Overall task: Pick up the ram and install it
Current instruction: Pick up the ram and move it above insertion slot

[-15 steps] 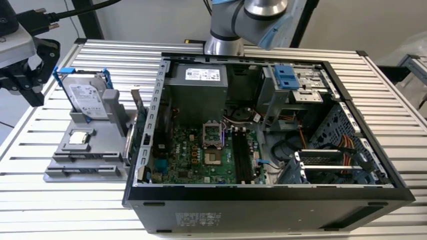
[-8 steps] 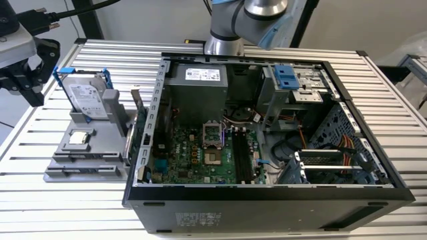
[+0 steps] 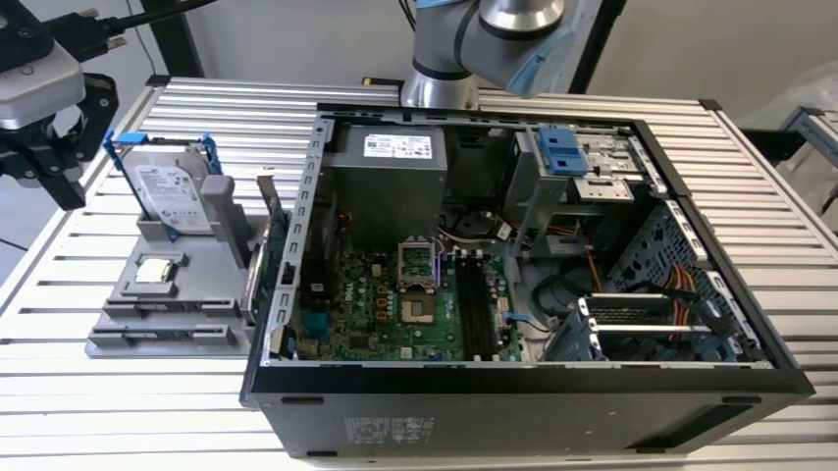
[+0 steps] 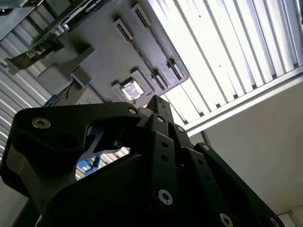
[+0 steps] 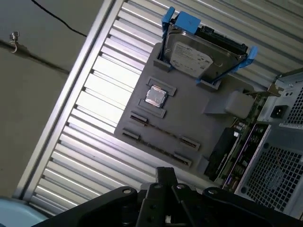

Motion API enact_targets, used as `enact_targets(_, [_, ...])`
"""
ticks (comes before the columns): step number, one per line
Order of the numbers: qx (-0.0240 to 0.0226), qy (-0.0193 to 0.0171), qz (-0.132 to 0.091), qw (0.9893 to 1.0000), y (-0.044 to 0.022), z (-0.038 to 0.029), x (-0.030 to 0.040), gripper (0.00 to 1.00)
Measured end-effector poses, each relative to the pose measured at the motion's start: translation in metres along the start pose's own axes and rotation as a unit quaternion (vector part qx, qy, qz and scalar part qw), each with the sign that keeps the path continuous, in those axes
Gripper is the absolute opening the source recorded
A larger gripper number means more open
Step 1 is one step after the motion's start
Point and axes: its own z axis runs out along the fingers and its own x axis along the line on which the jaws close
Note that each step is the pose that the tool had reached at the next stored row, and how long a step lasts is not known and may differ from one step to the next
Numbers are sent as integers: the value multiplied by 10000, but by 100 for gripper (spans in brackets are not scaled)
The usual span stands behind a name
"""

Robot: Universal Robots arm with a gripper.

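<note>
My gripper (image 3: 66, 194) hangs above the slatted table at the exterior view's far left, beside the grey parts holder (image 3: 196, 285) and well apart from it. In both wrist views its fingertips (image 5: 166, 173) (image 4: 156, 101) look pressed together with nothing between them. Thin dark lines run along the holder's two narrow slots (image 5: 161, 131); I cannot tell whether either is the ram. The open computer case (image 3: 524, 378) lies at the centre, and its motherboard's black memory slots (image 3: 474, 304) run beside the processor socket.
On the holder stand a silver hard drive in a blue frame (image 3: 171, 191) (image 5: 201, 56), a small square chip (image 3: 157, 270) (image 5: 156, 97) and an upright card with a metal bracket (image 3: 269, 245). The arm's base (image 3: 439, 88) rises behind the case. The table's edge (image 5: 71, 109) is near.
</note>
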Motion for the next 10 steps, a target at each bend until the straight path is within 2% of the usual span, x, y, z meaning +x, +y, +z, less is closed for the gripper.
enact_targets(6, [1, 19, -393, 9992, 0, 0, 0, 0])
enact_targets(10, [2, 33, -687, 9976, 0, 0, -1, 0])
